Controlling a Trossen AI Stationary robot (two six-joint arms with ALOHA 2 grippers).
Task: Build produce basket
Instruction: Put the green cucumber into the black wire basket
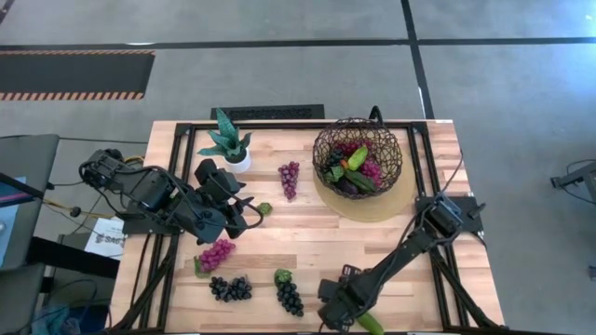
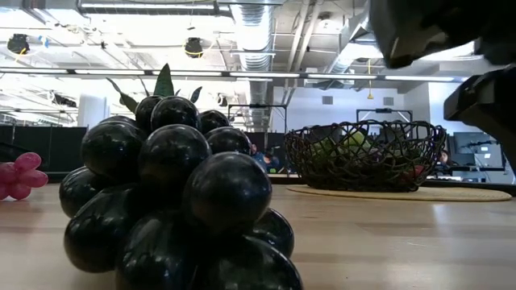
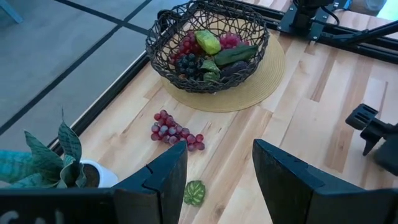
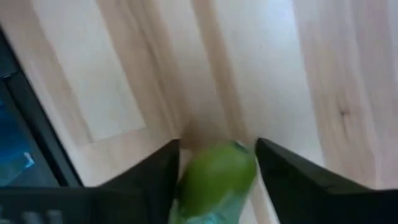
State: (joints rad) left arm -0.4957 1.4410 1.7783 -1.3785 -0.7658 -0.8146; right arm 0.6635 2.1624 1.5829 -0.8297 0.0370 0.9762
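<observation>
Cucumber (image 4: 214, 180) sits between right gripper (image 4: 217, 168) fingers at table (image 1: 317, 237) near edge; fingers straddle it, contact unclear. Left gripper (image 3: 217, 180) hovers partly open and empty, near the small green leaf (image 3: 194, 192). Basket (image 1: 358, 156) on tan disc (image 1: 386, 205), far right, already holds produce.

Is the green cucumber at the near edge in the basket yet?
Out. The cucumber lies on the table, between the right tool's fingers; the basket stands apart.

Light wood table (image 1: 307, 237) carries: tan round mat (image 1: 391, 207), potted plant (image 1: 229, 144), loose leaf (image 1: 264, 208), four grape bunches (image 1: 290, 178), green cucumber (image 1: 370, 323) at near edge.
</observation>
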